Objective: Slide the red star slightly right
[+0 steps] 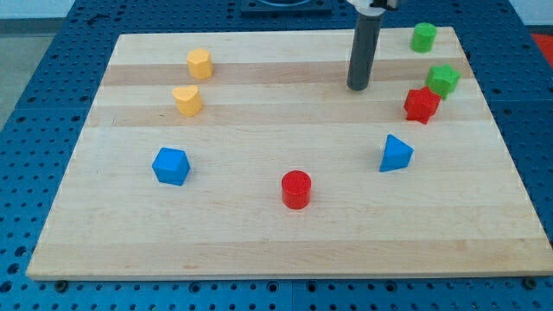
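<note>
The red star point(422, 104) lies at the view's right on the wooden board point(259, 242), touching a green star-shaped block point(443, 79) just up and right of it. My tip point(357, 86) rests on the board to the left of the red star and slightly above it, about a block and a half's width away, touching no block.
A green cylinder point(423, 37) stands near the top right corner. A blue triangular block point(396, 154) lies below the red star. A red cylinder point(295, 189) is at bottom centre, a blue cube point(170, 166) at left. A yellow hexagonal block point(200, 63) and a yellow heart point(187, 100) are at upper left.
</note>
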You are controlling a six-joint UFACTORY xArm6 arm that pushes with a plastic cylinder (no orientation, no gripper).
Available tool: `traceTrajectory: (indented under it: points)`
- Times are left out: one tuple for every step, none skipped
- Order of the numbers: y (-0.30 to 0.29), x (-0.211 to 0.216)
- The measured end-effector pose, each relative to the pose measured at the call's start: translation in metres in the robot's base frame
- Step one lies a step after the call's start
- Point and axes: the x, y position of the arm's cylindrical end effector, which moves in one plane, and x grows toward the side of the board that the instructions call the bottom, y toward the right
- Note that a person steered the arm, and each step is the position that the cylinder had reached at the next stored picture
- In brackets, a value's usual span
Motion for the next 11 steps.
traceTrajectory:
  points:
    - [0.019, 0.009]
    - [0.04, 0.016]
    - [0.052, 0.024]
    - [0.052, 0.033]
    - [0.052, 0.043]
    - [0.053, 0.05]
    - [0.069, 0.053]
    - [0.09, 0.053]
    - [0.104, 0.053]
    - [0.107, 0.053]
    - [0.094, 0.055]
